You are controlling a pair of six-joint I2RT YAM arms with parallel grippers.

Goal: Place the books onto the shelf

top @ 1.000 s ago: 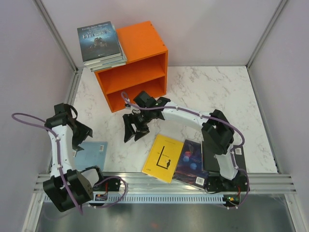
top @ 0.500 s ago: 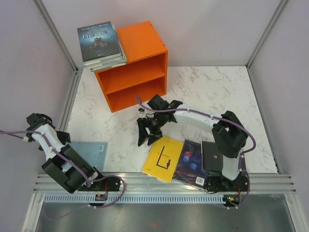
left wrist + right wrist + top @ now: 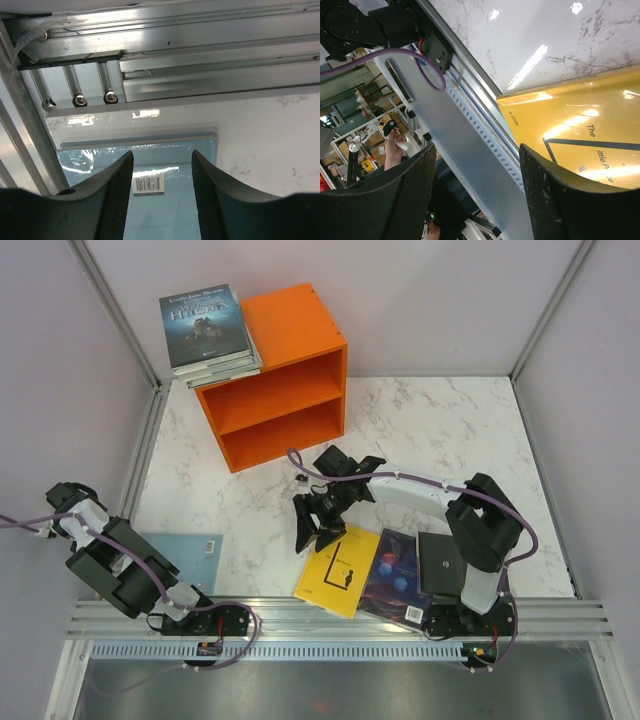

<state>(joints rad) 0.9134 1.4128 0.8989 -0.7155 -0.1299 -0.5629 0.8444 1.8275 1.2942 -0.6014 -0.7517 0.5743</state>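
Observation:
The orange shelf (image 3: 285, 390) stands at the back left with its open front facing the arms. A stack of books (image 3: 205, 328) lies on its top. A yellow book (image 3: 340, 568), a dark blue book (image 3: 395, 575) and a black book (image 3: 441, 565) lie flat near the front edge. My right gripper (image 3: 312, 528) hangs open over the yellow book's (image 3: 580, 135) far left corner, nothing between its fingers. A light blue book (image 3: 188, 548) lies at the front left. My left gripper (image 3: 162, 160) is open just above this light blue book (image 3: 165, 200), barcode up, and does not touch it.
Aluminium rails (image 3: 330, 615) run along the near edge, and the left arm (image 3: 110, 565) is folded back against the left wall post (image 3: 150, 430). The right arm (image 3: 420, 495) arches over the marble table (image 3: 440, 430).
The left arm has swung back and outward to the left wall, its jaws narrowing. The right gripper has moved from the shelf front toward the near edge, to the yellow book.

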